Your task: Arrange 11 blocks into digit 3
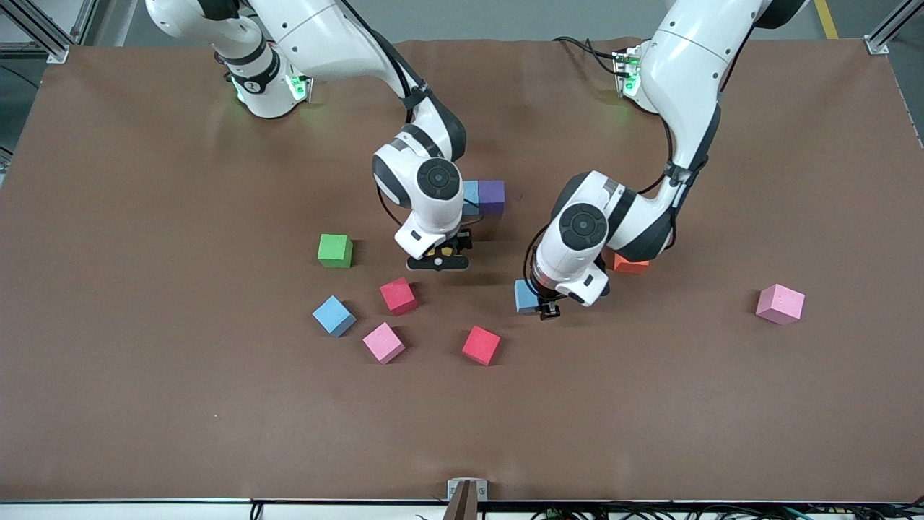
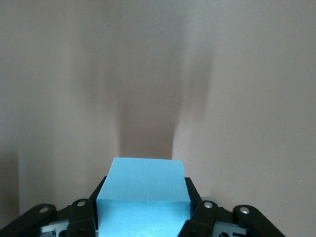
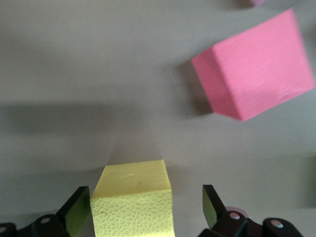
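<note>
- Nine blocks are counted in the front view, plus one green cube [image 1: 335, 250] apart.
- Two blue ones are seen: one [image 1: 477, 197] touching a purple [image 1: 491, 196], one loose [image 1: 333, 315].
- A third blue block [image 2: 142, 197] is clamped by the left gripper [image 1: 548, 310].
- The right gripper [image 1: 438, 258] is spread wide around a yellow block [image 3: 133, 205].

Left gripper [image 1: 547, 312] grips blue cube [image 1: 525, 297].

Orange block [image 1: 629, 264] mostly hidden under left arm; yellow block [image 3: 133, 205] hidden by right gripper, barely visible in front view.
</note>
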You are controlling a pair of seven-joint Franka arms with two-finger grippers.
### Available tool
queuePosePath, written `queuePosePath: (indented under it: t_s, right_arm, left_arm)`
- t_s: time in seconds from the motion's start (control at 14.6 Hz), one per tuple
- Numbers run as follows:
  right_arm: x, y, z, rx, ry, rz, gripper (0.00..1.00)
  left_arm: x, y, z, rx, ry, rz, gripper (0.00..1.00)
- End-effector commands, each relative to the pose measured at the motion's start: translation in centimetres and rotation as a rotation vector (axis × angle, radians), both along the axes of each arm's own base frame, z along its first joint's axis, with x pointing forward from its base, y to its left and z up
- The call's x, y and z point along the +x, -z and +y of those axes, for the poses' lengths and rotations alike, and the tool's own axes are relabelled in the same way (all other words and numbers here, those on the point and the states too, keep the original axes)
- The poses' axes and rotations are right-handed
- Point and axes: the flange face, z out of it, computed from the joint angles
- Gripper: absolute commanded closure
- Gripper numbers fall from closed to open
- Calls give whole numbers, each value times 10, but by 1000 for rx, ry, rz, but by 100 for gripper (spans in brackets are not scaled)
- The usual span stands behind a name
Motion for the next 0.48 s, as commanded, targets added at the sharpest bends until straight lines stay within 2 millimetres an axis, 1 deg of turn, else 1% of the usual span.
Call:
queuePosePath:
  t_s: [0.0,0.14,0.27,0.34,0.41]
  right_arm:
    - [15,-37,-22,21,45,11,0]
    - [31,-56,-41,31,81,3,0]
    - [47,-71,-66,32,125,3,0]
    - [55,-76,-79,30,148,5,0]
    - [67,-82,-97,29,179,2,0]
  left_arm:
    - [-14,3,-13,3,-13,8,89]
    - [-30,10,-29,10,-14,24,89]
    - [-44,11,-45,12,-18,28,89]
    - [-51,12,-53,12,-12,29,90]
    - [-59,13,-63,5,-3,22,90]
